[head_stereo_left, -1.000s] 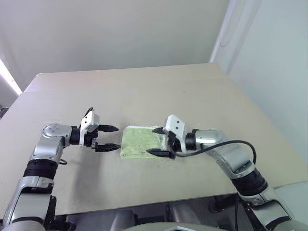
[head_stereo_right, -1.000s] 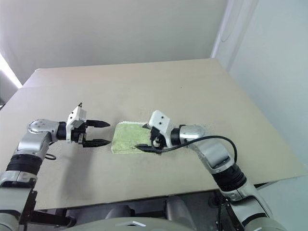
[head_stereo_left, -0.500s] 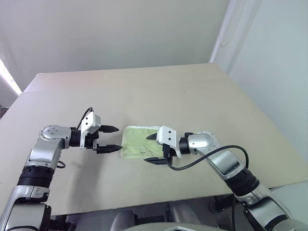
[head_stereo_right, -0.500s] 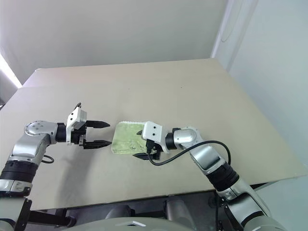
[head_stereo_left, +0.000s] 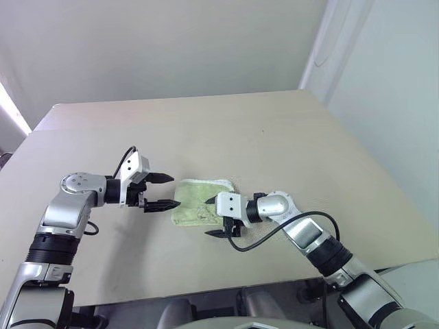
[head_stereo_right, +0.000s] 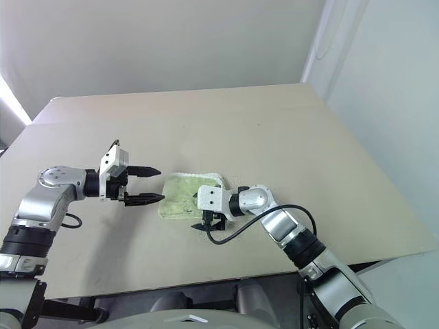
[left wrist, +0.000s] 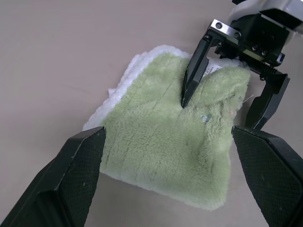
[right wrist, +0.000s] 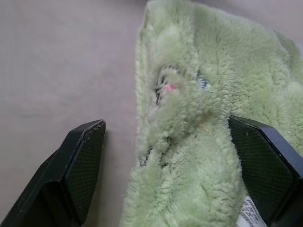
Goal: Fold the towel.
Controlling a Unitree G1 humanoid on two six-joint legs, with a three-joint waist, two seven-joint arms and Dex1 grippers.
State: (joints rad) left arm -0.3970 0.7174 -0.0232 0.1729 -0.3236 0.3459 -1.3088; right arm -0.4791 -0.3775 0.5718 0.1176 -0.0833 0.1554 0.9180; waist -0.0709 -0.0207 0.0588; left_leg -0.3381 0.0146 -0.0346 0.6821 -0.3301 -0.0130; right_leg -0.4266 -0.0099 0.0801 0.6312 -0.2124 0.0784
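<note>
table bare all round | towel hemmed between left gripper, right gripper

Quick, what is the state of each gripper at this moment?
Left gripper: open, holding nothing, beside the towel.
Right gripper: open, fingers on either side of the towel's near corner, not closed on it.

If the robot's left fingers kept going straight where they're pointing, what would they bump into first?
Probably the towel. The open left gripper points at its near edge, with bare table in between. Beyond the towel sits the right gripper. How high the fingers would pass is hard to judge.
</note>
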